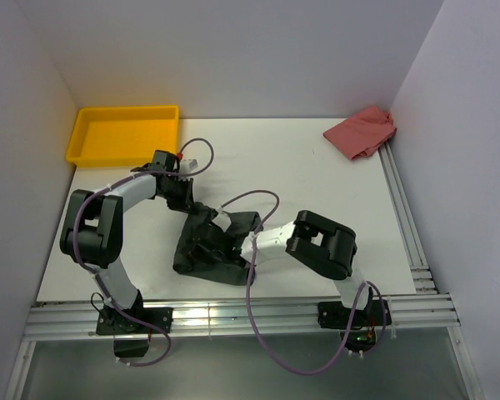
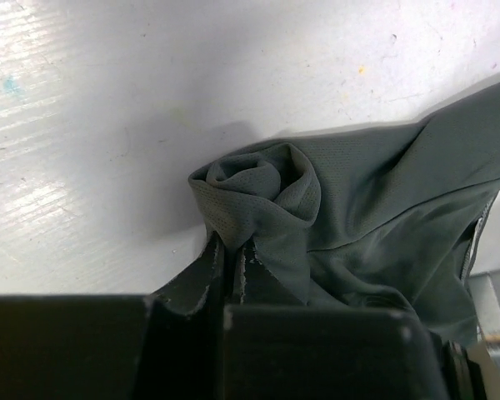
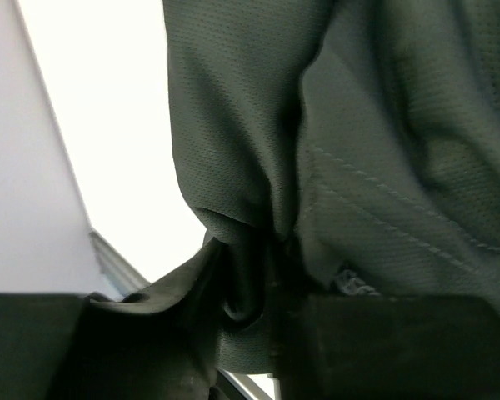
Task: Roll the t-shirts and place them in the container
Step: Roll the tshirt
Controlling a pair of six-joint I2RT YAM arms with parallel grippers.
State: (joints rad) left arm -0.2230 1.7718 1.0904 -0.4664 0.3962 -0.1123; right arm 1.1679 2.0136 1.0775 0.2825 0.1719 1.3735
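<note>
Charcoal cotton, limp and light, the t-shirt [image 1: 202,254] lies bunched between both arms. The left gripper [image 2: 232,254] is pinched tight on a curled corner at its fingertips. The right gripper [image 3: 248,292] has a fold between its fingers; whether it is clamped cannot be told. Stitched edges probably hold best.

The top camera sat high beyond the 6 o'clock edge of the table [image 1: 317,192], looking down toward 12. Both wrist cameras sat close against the t-shirt [image 1: 202,254], shared by all three views; the right one's heading was perhaps toward 9.

Left gripper [image 1: 197,217], right gripper [image 1: 226,238] on dark t-shirt [image 1: 198,260].
</note>
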